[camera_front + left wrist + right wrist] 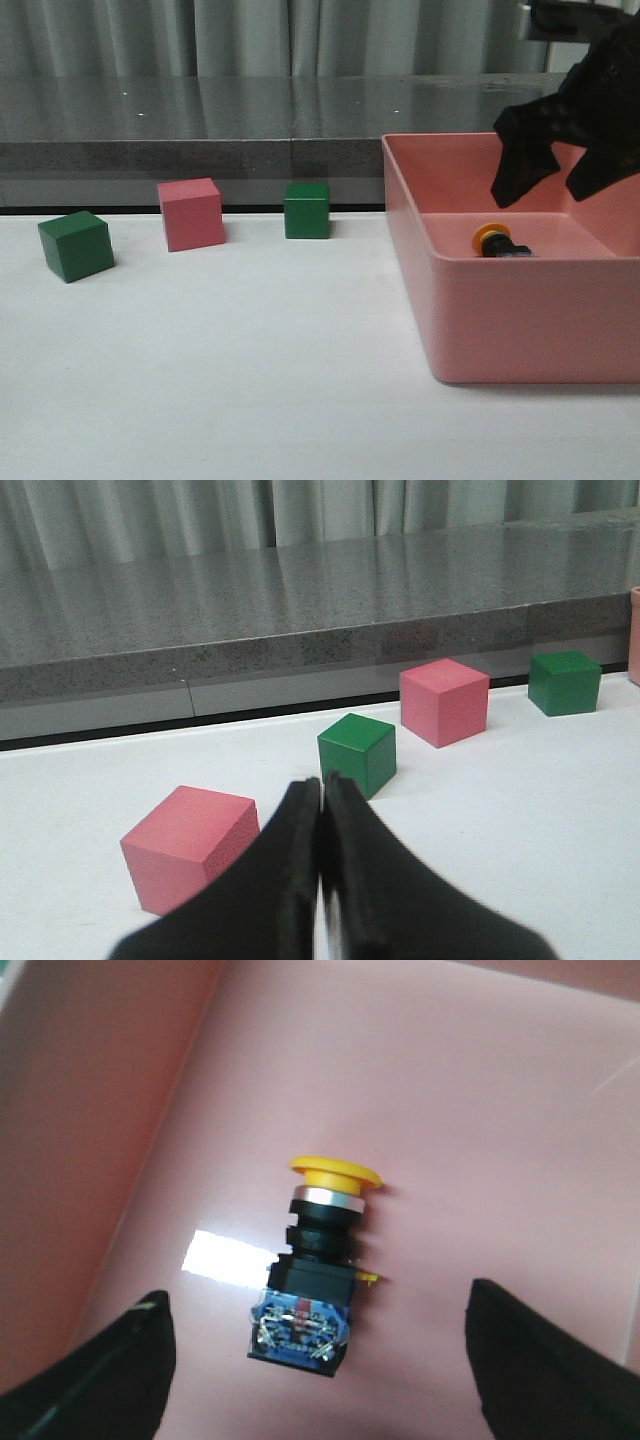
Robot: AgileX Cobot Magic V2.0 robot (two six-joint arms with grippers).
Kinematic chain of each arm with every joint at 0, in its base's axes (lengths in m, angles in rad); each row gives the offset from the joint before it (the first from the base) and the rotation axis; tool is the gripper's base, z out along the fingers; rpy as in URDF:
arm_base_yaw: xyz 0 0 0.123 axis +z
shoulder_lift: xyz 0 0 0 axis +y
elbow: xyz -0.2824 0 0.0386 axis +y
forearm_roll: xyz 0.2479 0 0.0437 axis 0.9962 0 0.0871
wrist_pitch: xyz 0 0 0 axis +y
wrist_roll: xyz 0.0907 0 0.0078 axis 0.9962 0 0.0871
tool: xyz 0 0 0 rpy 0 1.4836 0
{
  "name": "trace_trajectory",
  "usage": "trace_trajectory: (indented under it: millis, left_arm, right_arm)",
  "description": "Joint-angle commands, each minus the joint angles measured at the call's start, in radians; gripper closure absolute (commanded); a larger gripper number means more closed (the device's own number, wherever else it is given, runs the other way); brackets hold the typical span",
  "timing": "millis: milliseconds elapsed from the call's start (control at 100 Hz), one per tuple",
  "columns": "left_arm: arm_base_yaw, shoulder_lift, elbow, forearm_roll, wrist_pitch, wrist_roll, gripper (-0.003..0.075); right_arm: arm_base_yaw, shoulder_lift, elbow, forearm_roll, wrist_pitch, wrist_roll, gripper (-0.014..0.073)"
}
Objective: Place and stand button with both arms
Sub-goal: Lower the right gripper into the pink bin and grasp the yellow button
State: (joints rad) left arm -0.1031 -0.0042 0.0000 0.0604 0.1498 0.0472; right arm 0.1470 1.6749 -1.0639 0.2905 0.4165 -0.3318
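Lying on its side on the pink bin [470, 330] floor, the button [312, 1265] is directly below the wide-open, empty right gripper [318, 1380], its long axis running lengthwise between the jaws; the left gripper [322, 880], pressed closed on nothing, is well apart.

A bin [500, 330] sits at the table's [250, 380] right side, with a push button [497, 241] lying on its side inside. The right gripper [548, 175] hangs above it. Four cubes [192, 213] stand in a row left of the bin.

2 green cubes [76, 245] [306, 210], 2 pink cubes [190, 847] [444, 701], 1 button [497, 241], 1 bin [520, 310].
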Motion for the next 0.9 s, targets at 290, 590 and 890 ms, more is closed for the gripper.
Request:
trace_trajectory:
  millis: [290,590,890]
  left_arm:
    - [0.001,-0.028,0.045,-0.006,-0.083,-0.008,0.074]
    - [0.001,-0.028,0.045,-0.006,-0.083,-0.008,0.074]
    - [0.001,-0.028,0.045,-0.006,-0.083,-0.008,0.074]
  right_arm:
    - [0.0,0.105,-0.052,0.016,-0.087,-0.014,-0.0001]
    - [0.001,0.154,-0.059,0.02,-0.112,-0.014,0.0165]
    - [0.022,0.148,-0.085,0.022,-0.043,-0.014,0.0613]
